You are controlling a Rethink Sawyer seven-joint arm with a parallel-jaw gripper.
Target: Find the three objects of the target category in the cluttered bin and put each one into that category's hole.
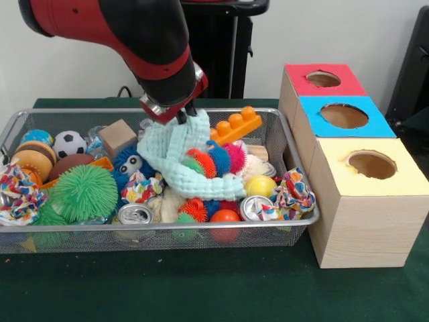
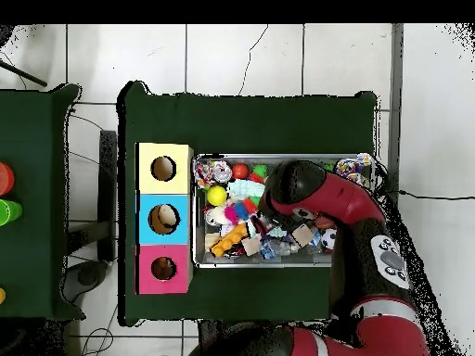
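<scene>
Your green-covered table (image 1: pixel 201 295) carries everything. On it sits the shallow silver wire-mesh bin (image 1: pixel 201 231), heaped with toys, and just beside it, on the picture's right in the front view, a row of three wooden boxes: a yellow-topped box (image 1: pixel 365 168) nearest the camera, a blue-topped box (image 1: pixel 343 115) behind it, and a red-topped box (image 1: pixel 323 79) farthest back, each with a round hole in its lid.

The red and black arm (image 1: pixel 141 33) comes down over the bin's rear middle. Its gripper (image 1: pixel 179 118) looks clenched on the upper corner of a pale mint knitted cloth (image 1: pixel 181 164), which drapes down across the pile towards the bin's front.

That cloth will handle as something light, soft and limp. I judge it will sag and swing when lifted, and its trailing end may drag on the spiky rubber balls (image 1: pixel 218 159) it lies over. Lift it high and clear before you carry it sideways. Held by a corner, it will need bunching to pass through a hole.

Around it you have a large green spiky ball (image 1: pixel 84 192), an orange plastic building brick (image 1: pixel 236 125), a plain wooden cube (image 1: pixel 117 136), two drink cans (image 1: pixel 135 215), a small soccer ball (image 1: pixel 69 143) and a small yellow ball (image 1: pixel 260 186).
</scene>
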